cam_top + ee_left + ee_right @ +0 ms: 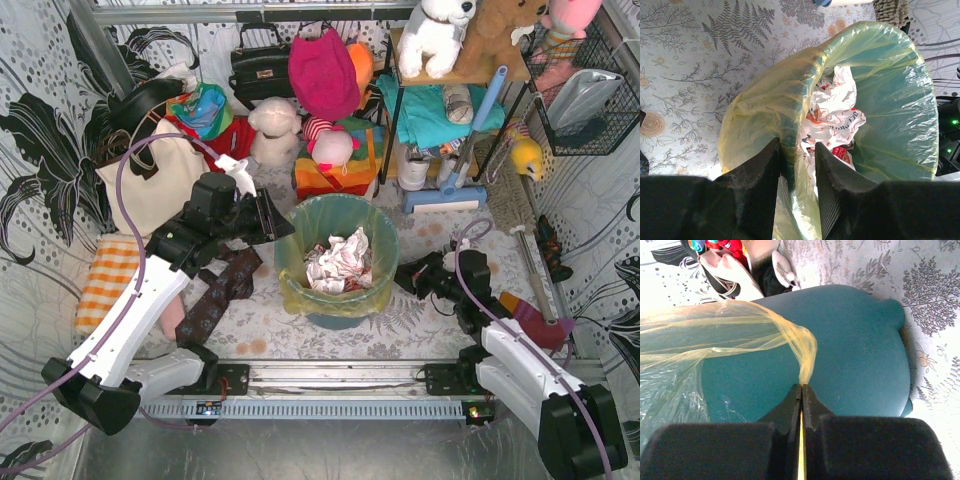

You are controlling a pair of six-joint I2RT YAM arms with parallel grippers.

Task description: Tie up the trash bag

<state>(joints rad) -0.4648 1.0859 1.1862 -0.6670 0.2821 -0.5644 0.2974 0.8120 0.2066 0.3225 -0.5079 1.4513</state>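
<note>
The trash bag [383, 232] is thin yellow film lining a round teal bin [335, 320], with crumpled white paper [335, 262] inside. My left gripper [272, 225] is at the bin's left rim. In the left wrist view its jaws [796, 145] stand open astride the rim, with a fold of the trash bag [765, 100] and the paper [835, 115] between and beyond them. My right gripper [400, 275] is at the bin's right side. It [801, 386] is shut on a pinched strand of the trash bag [807, 352], pulled off the teal bin [855, 350].
A cream tote [150, 180], an orange checked cloth [110, 270] and a dark patterned cloth [225, 290] lie left of the bin. Plush toys [275, 130], a black handbag [260, 65], a shelf [450, 100] and a blue brush [450, 190] crowd the back. A wire basket [585, 100] hangs at right.
</note>
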